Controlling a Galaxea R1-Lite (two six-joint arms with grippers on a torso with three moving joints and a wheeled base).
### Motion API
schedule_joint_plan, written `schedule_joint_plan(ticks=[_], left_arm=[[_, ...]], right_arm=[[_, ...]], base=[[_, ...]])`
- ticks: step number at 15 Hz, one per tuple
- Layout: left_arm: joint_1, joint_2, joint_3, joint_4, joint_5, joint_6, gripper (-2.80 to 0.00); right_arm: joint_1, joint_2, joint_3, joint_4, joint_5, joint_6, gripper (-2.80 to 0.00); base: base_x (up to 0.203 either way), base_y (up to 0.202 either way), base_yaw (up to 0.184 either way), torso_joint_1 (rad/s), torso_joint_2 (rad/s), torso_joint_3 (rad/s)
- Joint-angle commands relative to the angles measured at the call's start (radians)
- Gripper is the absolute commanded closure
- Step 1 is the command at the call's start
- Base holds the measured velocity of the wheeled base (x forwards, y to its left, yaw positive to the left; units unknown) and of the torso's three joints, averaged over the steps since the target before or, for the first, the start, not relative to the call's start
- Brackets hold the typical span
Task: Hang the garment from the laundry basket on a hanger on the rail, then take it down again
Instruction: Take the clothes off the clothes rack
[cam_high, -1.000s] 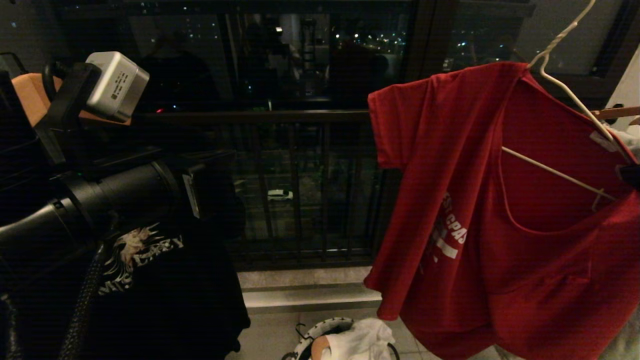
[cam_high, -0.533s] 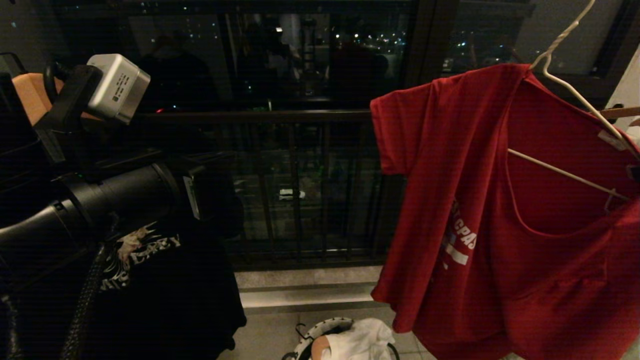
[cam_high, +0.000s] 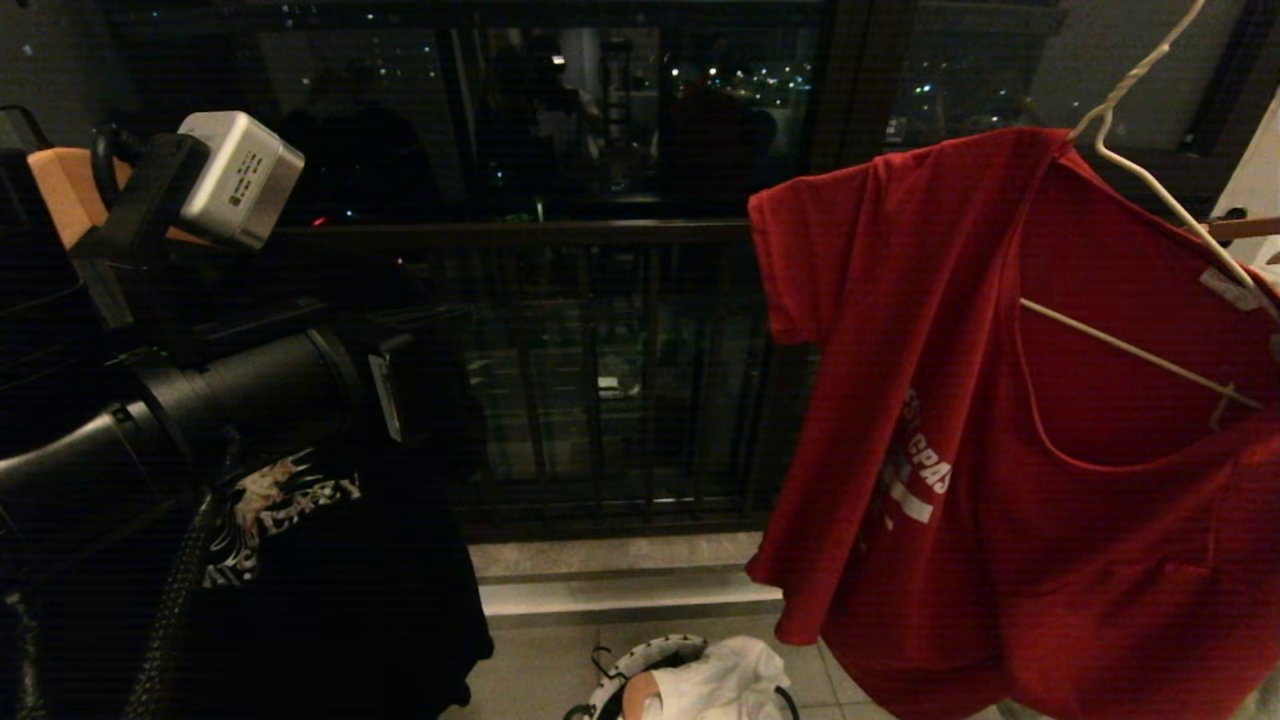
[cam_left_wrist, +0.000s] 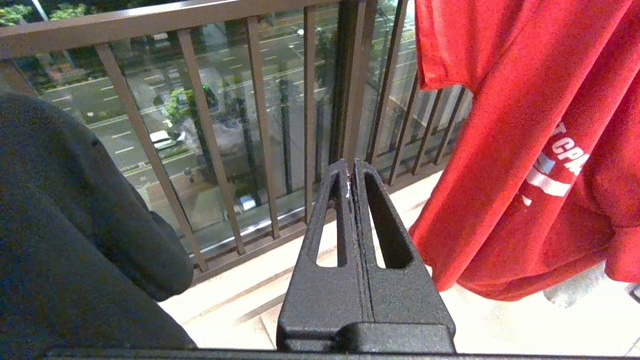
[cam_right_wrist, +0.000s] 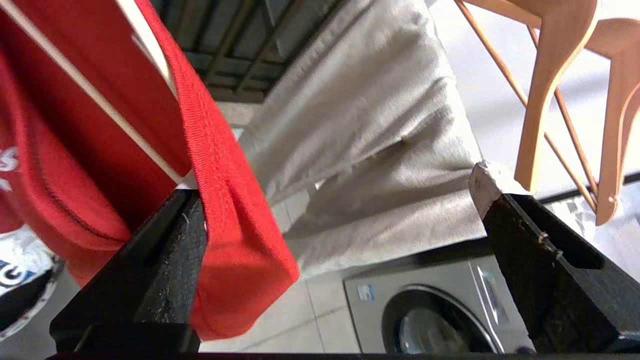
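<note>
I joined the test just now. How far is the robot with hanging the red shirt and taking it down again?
Done: the red T-shirt is out of the laundry basket and hangs crookedly on the white wire hanger. In hand: the right gripper is open, with the shirt's shoulder draped over one finger. The left gripper is shut and apart. Whether hanging or removal is under way, I cannot tell.

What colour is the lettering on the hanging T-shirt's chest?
White, on the red T-shirt; the lettering shows best in the left wrist view.
</note>
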Motion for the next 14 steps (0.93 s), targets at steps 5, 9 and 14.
schedule_joint_plan(ticks=[5, 9, 14], left_arm=[[-0.014, 0.009, 0.006, -0.003, 0.001, 0.001, 0.00], [-0.014, 0.012, 0.006, -0.003, 0.001, 0.001, 0.00], [-0.021, 0.015, 0.008, -0.003, 0.001, 0.002, 0.00]], right_arm=[[0.007, -0.029, 0.000, 0.005, -0.004, -0.005, -2.80], [0.010, -0.035, 0.000, 0.003, -0.003, -0.006, -2.80], [0.054, -0.051, 0.020, 0.003, 0.000, -0.013, -2.80]], base=[[0.000, 0.000, 0.000, 0.000, 0.00, 0.000], [0.000, 0.000, 0.000, 0.000, 0.00, 0.000], [0.000, 0.000, 0.000, 0.000, 0.00, 0.000]])
